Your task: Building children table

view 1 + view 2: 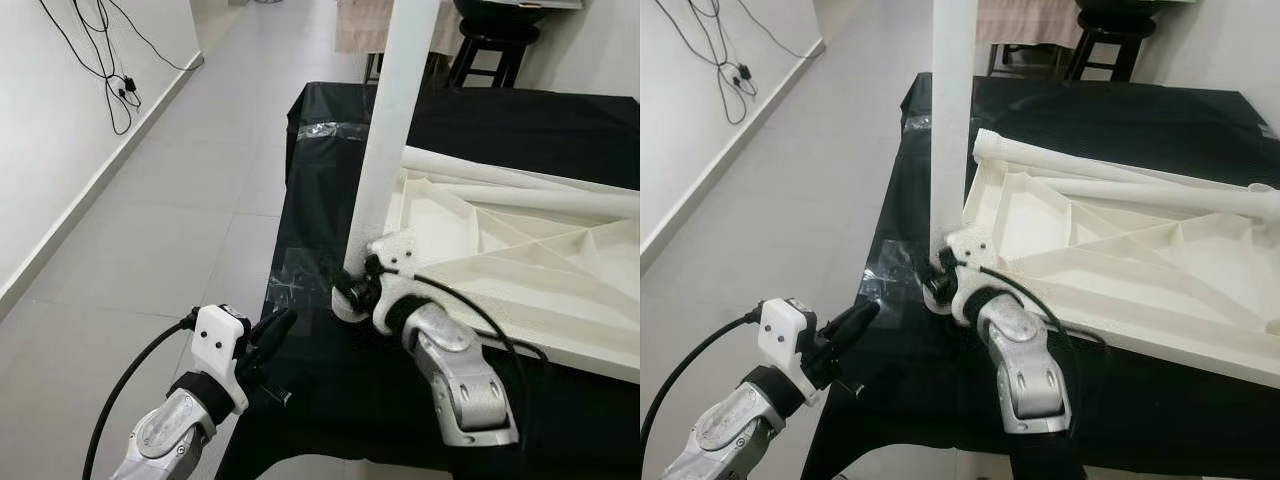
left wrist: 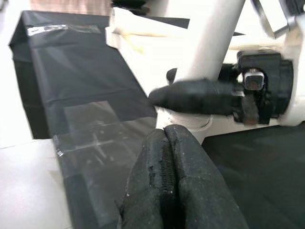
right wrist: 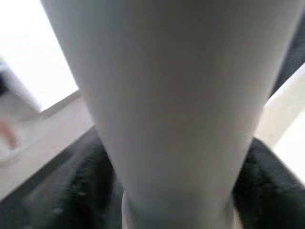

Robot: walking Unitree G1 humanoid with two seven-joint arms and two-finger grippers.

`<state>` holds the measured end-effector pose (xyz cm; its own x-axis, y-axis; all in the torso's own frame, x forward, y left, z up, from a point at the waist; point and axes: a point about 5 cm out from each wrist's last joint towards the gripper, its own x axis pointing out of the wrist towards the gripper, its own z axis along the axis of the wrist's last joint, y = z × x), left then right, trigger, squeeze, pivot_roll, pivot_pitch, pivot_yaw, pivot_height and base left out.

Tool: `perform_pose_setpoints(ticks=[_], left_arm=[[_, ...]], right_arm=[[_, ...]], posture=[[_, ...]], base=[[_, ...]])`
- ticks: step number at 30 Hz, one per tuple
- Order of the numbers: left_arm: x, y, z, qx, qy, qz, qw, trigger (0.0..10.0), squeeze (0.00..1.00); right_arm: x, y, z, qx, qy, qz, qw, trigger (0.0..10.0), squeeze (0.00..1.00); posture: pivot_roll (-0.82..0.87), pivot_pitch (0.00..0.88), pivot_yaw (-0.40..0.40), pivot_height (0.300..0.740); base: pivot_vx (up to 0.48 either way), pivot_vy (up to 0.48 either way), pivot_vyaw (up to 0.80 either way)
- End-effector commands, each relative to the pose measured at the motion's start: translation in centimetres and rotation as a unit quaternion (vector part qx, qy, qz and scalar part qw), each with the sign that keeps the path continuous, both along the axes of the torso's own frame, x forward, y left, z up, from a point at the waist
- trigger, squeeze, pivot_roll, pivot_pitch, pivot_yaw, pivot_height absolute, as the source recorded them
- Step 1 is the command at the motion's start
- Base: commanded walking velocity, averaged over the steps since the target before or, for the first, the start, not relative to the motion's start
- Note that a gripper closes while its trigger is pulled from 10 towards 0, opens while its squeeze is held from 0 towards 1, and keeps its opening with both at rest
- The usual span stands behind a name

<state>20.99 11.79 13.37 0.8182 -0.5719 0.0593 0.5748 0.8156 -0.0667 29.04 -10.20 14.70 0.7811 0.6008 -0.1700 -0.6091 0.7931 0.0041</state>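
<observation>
A white children's table top (image 1: 520,250) lies upside down on a black-covered table (image 1: 320,160). One white leg (image 1: 395,130) stands upright in its near left corner. My right gripper (image 1: 355,290) is shut around the foot of that leg (image 3: 176,105), with a black finger on either side. Two more white legs (image 1: 520,178) lie across the upturned top. My left gripper (image 1: 275,325) hovers at the black table's front left edge, a little short of the standing leg (image 2: 214,43). Its fingers (image 2: 164,162) are pressed together with nothing between them.
A strip of clear tape (image 1: 330,130) shines on the black cover near the far left corner. A dark stool (image 1: 490,45) stands behind the table. Cables (image 1: 110,70) hang on the white wall at left, above open grey floor tiles (image 1: 170,220).
</observation>
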Motion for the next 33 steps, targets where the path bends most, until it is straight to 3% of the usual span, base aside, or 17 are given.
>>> perform_pose_setpoints(ticks=[1, 4, 5, 6, 7, 8, 11, 15, 16, 24, 28, 32, 33], left_arm=[[-0.1, 0.2, -0.4, 0.007, 0.007, 0.003, 1.0, 10.0, 0.0], [-0.1, 0.1, -0.4, 0.007, 0.007, 0.001, 1.0, 10.0, 0.0], [-0.1, 0.1, -0.4, 0.006, 0.008, 0.001, 1.0, 10.0, 0.0], [-0.1, 0.1, -0.4, 0.006, 0.008, 0.001, 1.0, 10.0, 0.0], [-0.1, 0.0, -0.5, 0.006, 0.008, 0.0, 1.0, 10.0, 0.0], [-0.1, 0.0, -0.5, 0.006, 0.008, 0.0, 1.0, 10.0, 0.0], [-0.2, -0.1, -0.6, 0.007, 0.009, 0.0, 1.0, 10.0, 0.0], [-0.2, -0.1, -0.6, 0.008, 0.009, 0.001, 1.0, 10.0, 0.0], [-0.3, 0.0, -0.6, 0.009, 0.009, 0.003, 1.0, 10.0, 0.0], [-0.8, 0.1, -0.6, 0.011, 0.009, 0.005, 1.0, 10.0, 0.0], [-1.3, 0.1, -0.5, 0.01, 0.013, 0.002, 1.0, 10.0, 0.0], [-1.3, 0.1, -0.5, 0.01, 0.013, 0.002, 1.0, 10.0, 0.0], [-1.4, 0.1, -0.5, 0.009, 0.013, 0.001, 1.0, 10.0, 0.0]], right_arm=[[0.5, 0.6, 0.9, 0.019, -0.02, 0.066, 0.997, 10.0, 1.0], [1.2, 0.1, 1.5, 0.017, -0.037, 0.11, 0.993, 10.0, 1.0], [1.7, -0.4, 1.7, 0.007, -0.043, 0.138, 0.989, 10.0, 0.3], [1.7, -0.4, 1.7, 0.007, -0.043, 0.138, 0.989, 10.0, 0.3], [2.5, -1.1, 2.0, 0.003, -0.044, 0.176, 0.983, 10.0, 0.0], [2.5, -1.1, 2.0, 0.003, -0.044, 0.176, 0.983, 10.0, 0.0], [4.5, -2.5, 1.9, -0.017, -0.027, 0.229, 0.973, 10.0, 0.0], [5.0, -2.7, 1.9, -0.014, -0.018, 0.238, 0.971, 10.0, 0.0], [5.7, -2.9, 2.1, 0.0, -0.005, 0.25, 0.968, 0.0, 0.0], [6.5, -3.7, 1.9, 0.019, 0.005, 0.242, 0.97, 0.0, 0.0], [5.2, -5.3, 0.9, 0.015, -0.017, 0.223, 0.975, 0.0, 0.0], [5.1, -5.4, 0.8, 0.013, -0.02, 0.219, 0.975, 0.0, 0.0], [4.3, -5.7, 0.0, -0.014, -0.013, 0.155, 0.988, 0.0, 0.0]], posture=[[0.03, 0.116, -0.022, 0.74], [0.03, 0.114, -0.022, 0.74], [0.04, 0.11, -0.024, 0.74], [0.04, 0.11, -0.024, 0.74], [0.04, 0.106, -0.026, 0.74], [0.04, 0.106, -0.026, 0.74], [0.06, 0.095, -0.034, 0.74], [0.07, 0.094, -0.034, 0.74], [0.08, 0.092, -0.035, 0.74], [0.08, 0.098, -0.031, 0.74], [0.07, 0.114, -0.031, 0.74], [0.07, 0.114, -0.031, 0.74], [0.07, 0.126, -0.051, 0.74]], base=[[0.0, 0.0, 0.0], [0.0, 0.0, 0.0], [0.0, 0.0, 0.0], [0.0, 0.0, 0.0], [0.0, 0.0, 0.0], [0.0, 0.0, 0.0], [0.0, 0.0, 0.0], [0.0, 0.0, 0.0], [0.0, 0.0, 0.0], [0.0, 0.0, 0.0], [0.0, 0.0, 0.0], [0.0, 0.0, 0.0], [0.0, 0.0, 0.0]])
